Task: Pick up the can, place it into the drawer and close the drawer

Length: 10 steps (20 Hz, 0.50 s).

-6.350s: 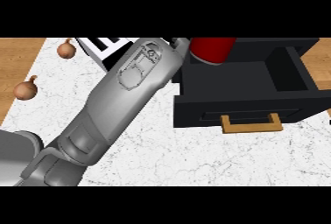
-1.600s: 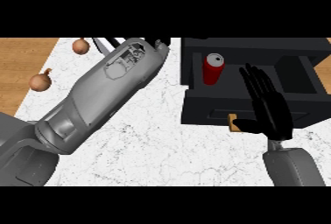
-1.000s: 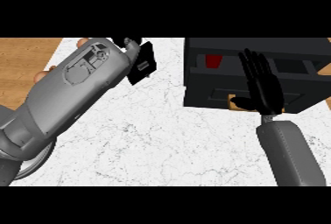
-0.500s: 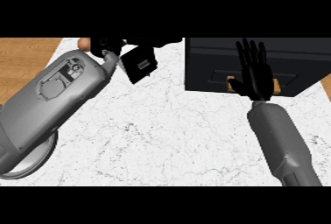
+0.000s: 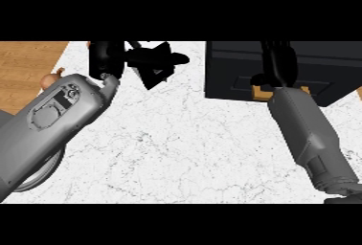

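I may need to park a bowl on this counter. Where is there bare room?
The marble counter is bare between the two forearms, in front of the drawer unit. It is crowded at the top left around the left hand, and at the drawer front where the right hand is.

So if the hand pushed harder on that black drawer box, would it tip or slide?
Probably neither. The drawer box looks wide and squat and sits flat on the marble counter, so tipping seems unlikely. The right hand lies with straight fingers against its front near the wooden handle; a smooth counter might let it slide slightly.
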Each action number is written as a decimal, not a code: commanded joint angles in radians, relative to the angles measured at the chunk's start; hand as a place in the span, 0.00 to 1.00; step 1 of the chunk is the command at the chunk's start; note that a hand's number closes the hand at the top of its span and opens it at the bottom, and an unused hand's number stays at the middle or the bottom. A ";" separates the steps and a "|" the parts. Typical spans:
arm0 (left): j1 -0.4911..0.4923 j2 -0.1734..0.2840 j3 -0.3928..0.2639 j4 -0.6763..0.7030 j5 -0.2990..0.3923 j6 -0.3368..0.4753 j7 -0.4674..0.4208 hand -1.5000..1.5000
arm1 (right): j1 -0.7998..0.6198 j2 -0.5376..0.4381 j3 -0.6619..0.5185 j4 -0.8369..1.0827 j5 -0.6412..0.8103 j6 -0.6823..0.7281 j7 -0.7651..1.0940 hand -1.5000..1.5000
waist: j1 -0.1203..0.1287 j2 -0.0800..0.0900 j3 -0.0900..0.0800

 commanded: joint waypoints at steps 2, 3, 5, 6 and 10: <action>0.048 0.016 0.012 -0.024 -0.026 -0.005 -0.023 0.00 | -0.117 0.002 -0.026 0.128 0.010 -0.043 0.021 0.00 | 0.007 0.018 0.008; 0.066 0.021 0.004 -0.063 -0.021 -0.008 -0.009 0.00 | -0.162 -0.006 -0.025 0.142 0.024 -0.013 0.060 0.00 | 0.019 0.016 0.007; 0.085 0.014 0.002 -0.074 -0.027 -0.007 -0.008 0.00 | -0.164 -0.016 -0.049 0.162 -0.005 -0.025 0.016 0.00 | 0.012 0.018 0.008; 0.105 0.017 0.003 -0.098 -0.028 0.010 -0.006 0.00 | -0.158 -0.023 -0.059 0.170 -0.014 -0.033 0.004 0.00 | 0.023 0.019 0.009; 0.097 0.011 0.000 -0.092 -0.051 0.005 -0.007 0.00 | -0.190 -0.001 -0.057 0.206 0.003 -0.059 0.026 0.00 | 0.018 0.024 0.009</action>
